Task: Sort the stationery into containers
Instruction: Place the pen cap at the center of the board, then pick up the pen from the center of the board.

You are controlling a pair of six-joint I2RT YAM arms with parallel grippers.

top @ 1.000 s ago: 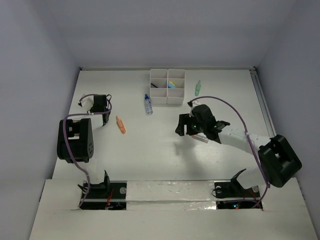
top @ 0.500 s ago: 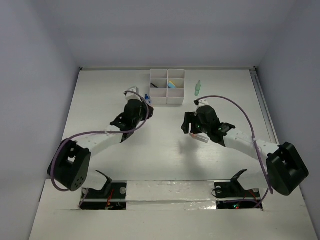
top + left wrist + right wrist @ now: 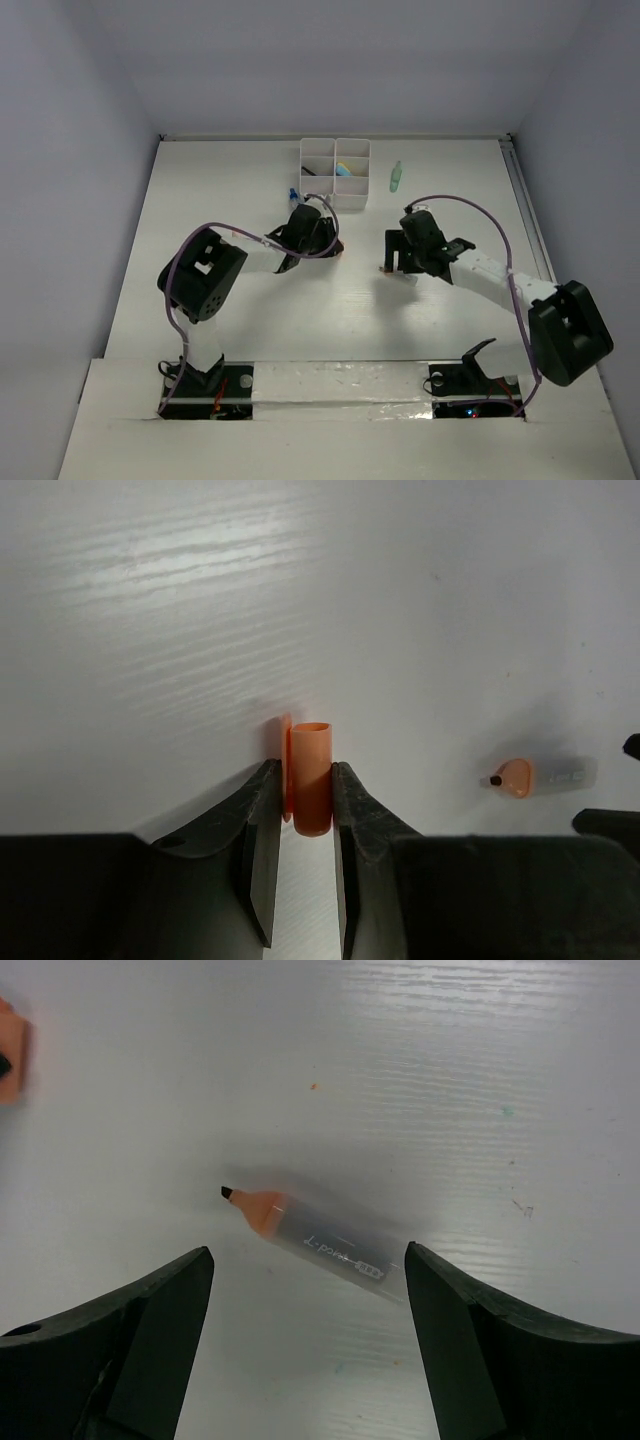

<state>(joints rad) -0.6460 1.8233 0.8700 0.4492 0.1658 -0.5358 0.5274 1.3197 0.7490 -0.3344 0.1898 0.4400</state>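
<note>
**Left arm moved in front of the organizer, cap in its grip**

Compared with half a second ago, the left gripper (image 3: 305, 767) has come further to the right and is now near the front wall of the white organizer (image 3: 350, 200). The right gripper (image 3: 307, 1250) has moved only a little. It hangs in front of the organizer and to the right of it.

The left fingers are pressed on an orange cap (image 3: 311, 780), which stands upright between them, close above the table or on it. The right fingers are spread wide over the uncapped orange highlighter (image 3: 310, 1235). The highlighter lies flat on the table, and neither finger touches it. A green marker (image 3: 396, 176) lies just beside the right wall of the organizer.

I see three risks from here:
- **Collision:** both grippers work in the same small area in front of the organizer, so they can hit each other if I move them together.
- **Bad grasp:** the highlighter lies at an angle between the right fingers, so closing on it can make it turn or roll away.
- **Cap slip:** the cap is held only by its lower part, and a fast move can make it slip.
</note>
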